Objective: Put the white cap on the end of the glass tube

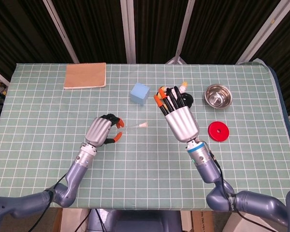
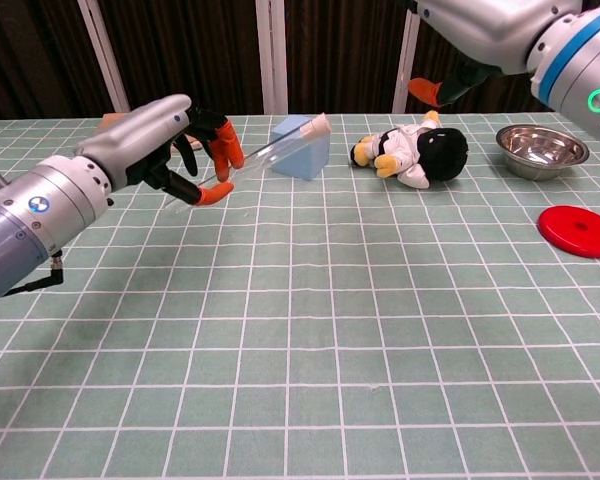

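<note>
My left hand (image 1: 102, 131) (image 2: 165, 148) holds the lower end of the glass tube (image 1: 131, 127) (image 2: 273, 151) between its orange-tipped fingers, above the table. The tube slants up and to the right. The white cap (image 1: 143, 125) (image 2: 317, 125) sits on the tube's free end, in front of the blue cube. My right hand (image 1: 177, 115) (image 2: 480, 30) is raised to the right of the tube and apart from it, fingers stretched out with nothing in them.
A blue cube (image 1: 139, 93) (image 2: 302, 150) stands just behind the tube's capped end. A plush toy (image 1: 185, 100) (image 2: 417, 152) lies partly under my right hand. A steel bowl (image 1: 218, 95) and a red disc (image 1: 218, 131) are at the right, a brown pad (image 1: 85, 75) at the back left.
</note>
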`<state>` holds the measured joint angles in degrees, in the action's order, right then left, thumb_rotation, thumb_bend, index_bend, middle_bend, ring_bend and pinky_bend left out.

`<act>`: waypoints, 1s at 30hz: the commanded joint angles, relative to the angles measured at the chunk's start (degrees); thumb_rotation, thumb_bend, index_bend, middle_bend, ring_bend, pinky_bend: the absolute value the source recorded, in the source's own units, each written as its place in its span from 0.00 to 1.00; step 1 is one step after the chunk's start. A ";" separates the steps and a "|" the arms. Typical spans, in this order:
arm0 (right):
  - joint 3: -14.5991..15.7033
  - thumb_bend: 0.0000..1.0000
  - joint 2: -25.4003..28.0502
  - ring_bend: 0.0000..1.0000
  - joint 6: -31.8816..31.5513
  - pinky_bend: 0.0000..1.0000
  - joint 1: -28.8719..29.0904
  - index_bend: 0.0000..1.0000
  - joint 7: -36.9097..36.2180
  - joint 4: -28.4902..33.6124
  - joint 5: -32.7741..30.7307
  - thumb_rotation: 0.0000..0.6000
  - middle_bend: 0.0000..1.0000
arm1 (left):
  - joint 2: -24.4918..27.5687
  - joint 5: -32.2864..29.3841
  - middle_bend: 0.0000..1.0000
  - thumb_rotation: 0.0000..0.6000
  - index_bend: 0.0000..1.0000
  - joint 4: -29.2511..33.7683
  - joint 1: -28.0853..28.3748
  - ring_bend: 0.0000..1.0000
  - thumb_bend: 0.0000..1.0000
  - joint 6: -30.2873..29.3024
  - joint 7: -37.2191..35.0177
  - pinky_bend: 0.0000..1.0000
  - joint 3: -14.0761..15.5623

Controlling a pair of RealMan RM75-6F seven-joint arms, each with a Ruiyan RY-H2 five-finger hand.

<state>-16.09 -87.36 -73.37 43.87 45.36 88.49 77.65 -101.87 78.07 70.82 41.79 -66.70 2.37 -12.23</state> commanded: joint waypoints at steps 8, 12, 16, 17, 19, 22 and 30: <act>-0.49 0.41 1.21 0.01 -0.76 0.04 -0.58 0.00 -0.67 1.81 -0.49 1.00 0.00 | 0.94 -2.38 0.55 1.00 0.52 -1.12 -0.04 0.33 0.75 6.82 8.51 0.43 4.01; -0.21 0.41 1.22 0.01 -1.03 0.04 -0.80 0.00 -0.67 2.19 -0.39 1.00 0.00 | 0.82 -3.21 0.55 1.00 0.52 -1.34 0.32 0.33 0.75 8.61 11.05 0.43 4.55; 0.03 0.41 1.22 0.01 -1.28 0.04 -1.12 0.00 -0.67 2.31 -0.55 1.00 0.00 | 0.67 -3.81 0.54 1.00 0.52 -1.50 0.51 0.33 0.75 9.78 12.16 0.43 4.77; 0.19 0.41 1.26 0.01 -1.29 0.04 -1.21 0.00 -0.64 2.27 -0.52 1.00 0.00 | 0.71 -3.91 0.54 1.00 0.52 -1.58 0.59 0.32 0.75 10.07 12.60 0.42 4.86; 0.41 0.41 1.28 0.01 -1.33 0.04 -1.38 0.00 -0.70 2.19 -0.53 1.00 0.00 | 0.87 -4.45 0.52 1.00 0.52 -1.63 0.76 0.30 0.75 10.98 13.96 0.40 5.08; 0.68 0.41 1.22 0.01 -1.42 0.04 -1.59 0.00 -0.78 2.08 -0.51 1.00 0.00 | 1.28 -5.98 0.50 1.00 0.51 -0.93 0.92 0.28 0.74 12.25 16.09 0.35 5.02; 1.14 0.41 1.12 0.01 -1.63 0.03 -1.89 0.00 -0.78 2.25 -0.16 1.00 0.00 | 1.48 -7.57 0.31 1.00 0.29 1.03 0.16 0.15 0.69 10.06 16.83 0.19 3.29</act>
<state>-14.97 -86.23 -74.99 42.01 44.56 90.71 77.49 -100.48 70.82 71.32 42.18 -56.24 19.35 -8.50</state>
